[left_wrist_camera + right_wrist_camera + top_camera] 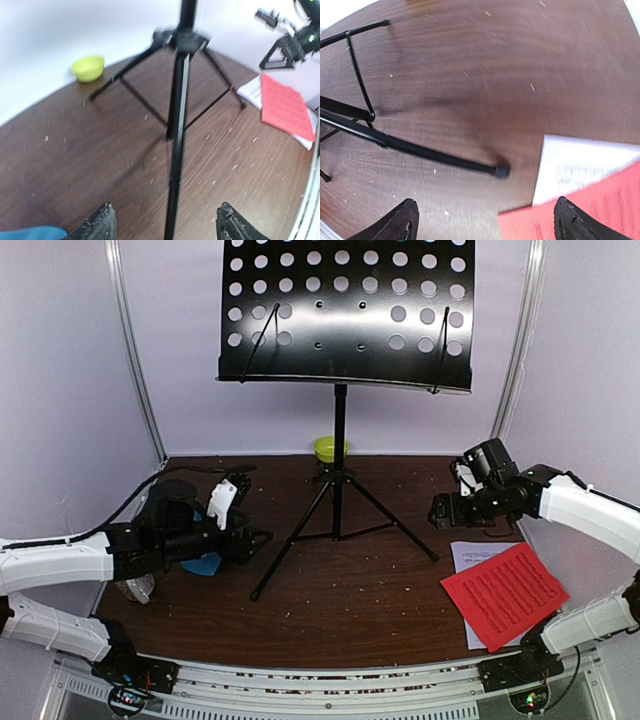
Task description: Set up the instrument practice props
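The black perforated music stand [345,310] rises on its pole from tripod legs [338,525] at mid-table. A red music sheet [505,592] lies on a white one [475,555] at the right front. A bit of the blue metronome [203,564] shows under my left arm and at the left wrist view's bottom corner [30,233]. My left gripper [248,530] is open; a tripod leg [175,150] runs beyond its fingers [102,222] without touching them. My right gripper [445,510] is open over the table, near a leg's foot [501,171] and the red sheet [590,215].
A lime-green bowl [329,448] sits by the back wall behind the stand and also shows in the left wrist view [88,68]. White walls close in the brown table [350,610] on three sides. A pale object [135,588] is partly hidden under my left arm.
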Robot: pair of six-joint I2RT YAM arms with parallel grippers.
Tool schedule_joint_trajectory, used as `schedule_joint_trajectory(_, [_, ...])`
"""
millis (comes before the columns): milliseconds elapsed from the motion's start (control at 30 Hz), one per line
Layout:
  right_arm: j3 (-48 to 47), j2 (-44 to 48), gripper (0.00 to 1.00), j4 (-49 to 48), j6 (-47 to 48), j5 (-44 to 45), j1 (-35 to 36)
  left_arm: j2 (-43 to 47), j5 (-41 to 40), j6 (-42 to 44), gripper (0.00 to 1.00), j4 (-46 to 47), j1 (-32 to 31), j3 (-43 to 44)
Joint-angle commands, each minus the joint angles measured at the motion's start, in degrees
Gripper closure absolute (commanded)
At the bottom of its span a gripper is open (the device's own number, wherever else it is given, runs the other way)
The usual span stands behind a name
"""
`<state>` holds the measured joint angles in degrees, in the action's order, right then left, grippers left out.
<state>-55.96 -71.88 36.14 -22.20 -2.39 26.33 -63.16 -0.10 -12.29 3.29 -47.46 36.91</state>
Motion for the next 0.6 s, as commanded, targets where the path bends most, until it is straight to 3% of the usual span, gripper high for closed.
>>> schedule_joint_trajectory(0, [4.35, 5.65, 0.06, 7.85, -10.01, 2.36, -0.11, 1.11, -4.08, 0.06, 0.30, -2.52, -2.37, 2.41])
schedule_joint_trajectory(233, [8.04, 5.82, 0.06, 16.20, -15.81, 7.17, 4.77, 0.20, -6.25, 1.02, 0.30, -3.06, -2.81, 3.87])
schedule_joint_trajectory(433, [4.76, 0.01, 0.06, 23.27, -23.12, 23.39, 15.68, -1.36, -6.07, 3.12, 0.30, -2.97, -2.81, 5.97])
schedule_joint_trajectory(567, [1.00, -7.54, 0.07, 26.39, -27.61, 28.74, 23.19, -2.23, -5.38, 5.61, 0.30, -2.55, -2.73, 6.90])
